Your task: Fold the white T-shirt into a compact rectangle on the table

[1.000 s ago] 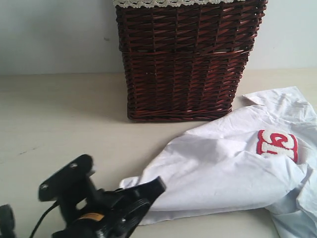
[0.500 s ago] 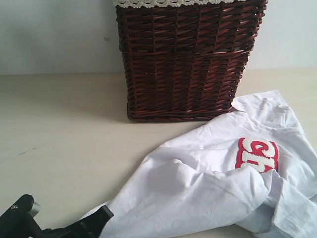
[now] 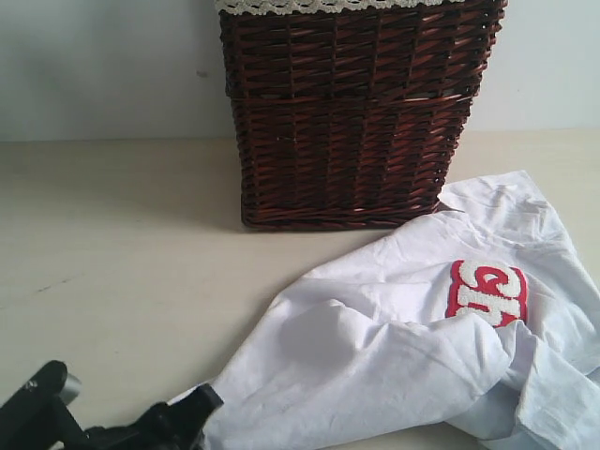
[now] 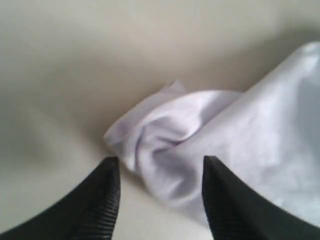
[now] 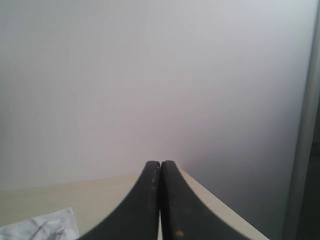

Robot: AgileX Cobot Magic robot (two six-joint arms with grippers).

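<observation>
Backdrop: pale grey-white wall behind a pale beige table with a few dark specks.
Landmark: dark brown wicker basket with cream lace trim at its rim, standing on the table against the wall.
White T-shirt: crumpled and unfolded on the table, in front of the basket and out past its right side. One edge lies near the basket's front right corner, and I cannot tell whether they touch.
Red patch: on the shirt, in front of the basket's right corner, its white fuzzy letters half lost in a fold.
Left gripper: low on the table, well in front of the basket's left side, at the shirt's nearest corner.
Left wrist view alone: my left gripper has its black ribbed fingers spread apart and released. The bunched corner of the shirt lies just beyond the tips, ungripped.
Right wrist view alone: my right gripper is clenched, fingers pressed together on nothing, facing the wall over the table's edge. A scrap of white cloth shows at the frame's edge.
Exterior view alone: basket, patch and the shirt's full spread. My right gripper does not appear there.
</observation>
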